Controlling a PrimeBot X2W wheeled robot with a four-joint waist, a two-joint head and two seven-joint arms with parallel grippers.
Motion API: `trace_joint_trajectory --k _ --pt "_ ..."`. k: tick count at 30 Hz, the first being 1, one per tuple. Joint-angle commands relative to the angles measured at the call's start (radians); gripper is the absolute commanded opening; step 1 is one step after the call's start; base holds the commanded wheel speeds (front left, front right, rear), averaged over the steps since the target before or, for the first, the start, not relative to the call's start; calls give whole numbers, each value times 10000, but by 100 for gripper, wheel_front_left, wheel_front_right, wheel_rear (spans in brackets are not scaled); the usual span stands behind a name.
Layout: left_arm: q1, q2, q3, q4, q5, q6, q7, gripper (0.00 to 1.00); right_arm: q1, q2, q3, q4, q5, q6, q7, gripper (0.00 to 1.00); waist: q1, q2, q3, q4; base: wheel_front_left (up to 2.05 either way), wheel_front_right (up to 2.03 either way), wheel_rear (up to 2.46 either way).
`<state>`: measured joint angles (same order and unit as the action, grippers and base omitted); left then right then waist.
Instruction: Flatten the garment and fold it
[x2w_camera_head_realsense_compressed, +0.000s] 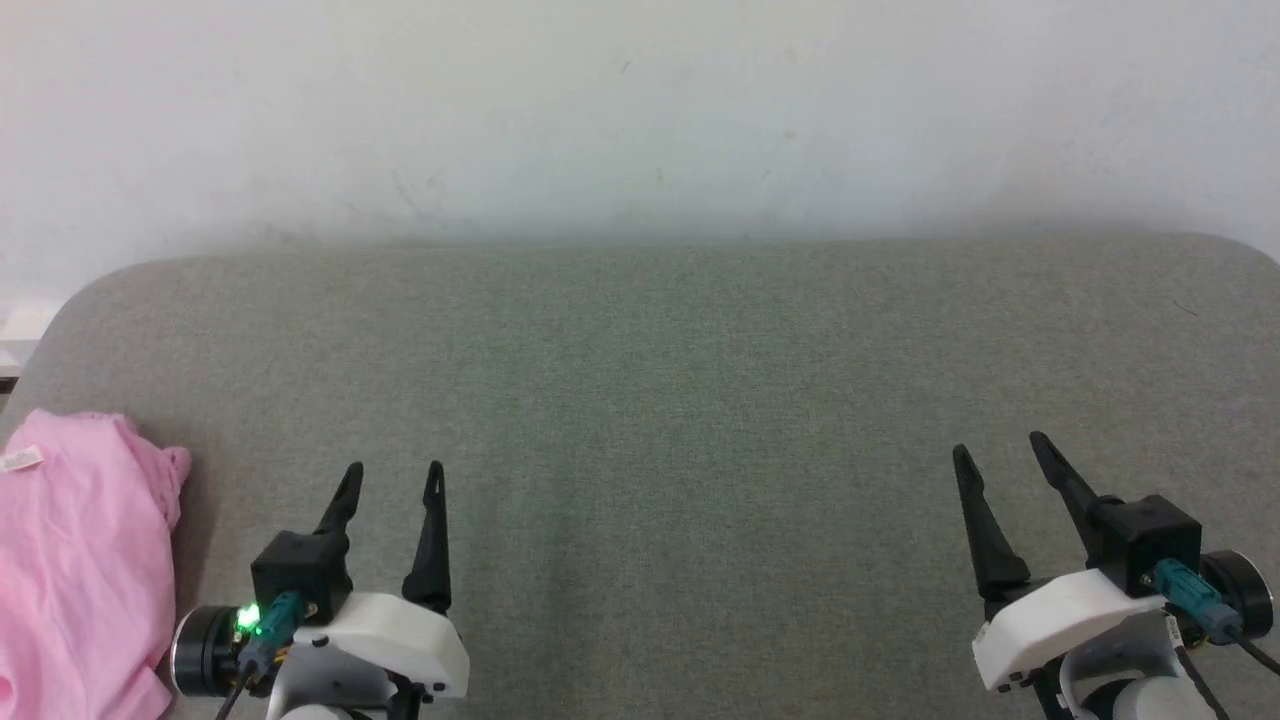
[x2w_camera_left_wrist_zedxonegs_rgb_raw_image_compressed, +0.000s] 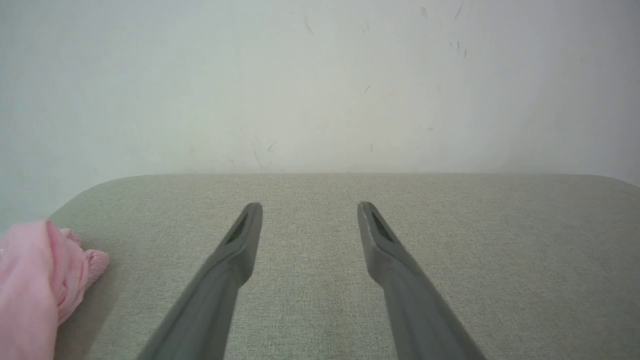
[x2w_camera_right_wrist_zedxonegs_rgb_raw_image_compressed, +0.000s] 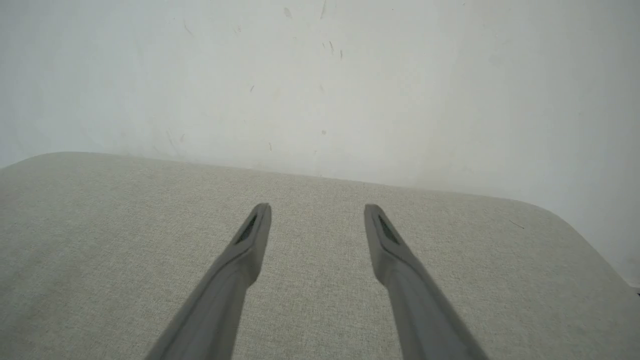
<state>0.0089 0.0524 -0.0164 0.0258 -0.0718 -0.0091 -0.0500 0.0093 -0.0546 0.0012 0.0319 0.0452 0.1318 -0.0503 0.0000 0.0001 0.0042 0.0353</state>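
Observation:
The pink garment lies bunched at the far left of the grey padded surface, a small white tag near its top edge. It also shows as a pink heap, the garment, at the lower left of the left wrist view. My left gripper stands open just to the right of it, apart from the cloth, with nothing between its fingers. My right gripper is open too, far off at the right side, its fingers over bare fabric.
A pale wall rises directly behind the surface. The surface has rounded far corners at left and right. The garment reaches the left edge of the head view. Bare grey fabric spans the stretch between the two grippers.

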Motion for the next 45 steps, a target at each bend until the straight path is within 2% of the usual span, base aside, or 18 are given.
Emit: trace_joint_trajectory --k 1,24,45 --pt "-186 -7 0 56 -151 -64 -121 100 -13 12 -12 59 77 -3 -118 100 0 -1 6 107 0 0 0" --pt "-247 -10 88 299 -754 -97 -582 100 0 19 87 134 202 -5 -485 100 0 -1 31 1441 0 0 0" --pt "-346 -14 230 538 -1319 86 -1021 100 -22 26 252 -102 116 -7 -648 100 0 -1 278 3080 0 0 0"
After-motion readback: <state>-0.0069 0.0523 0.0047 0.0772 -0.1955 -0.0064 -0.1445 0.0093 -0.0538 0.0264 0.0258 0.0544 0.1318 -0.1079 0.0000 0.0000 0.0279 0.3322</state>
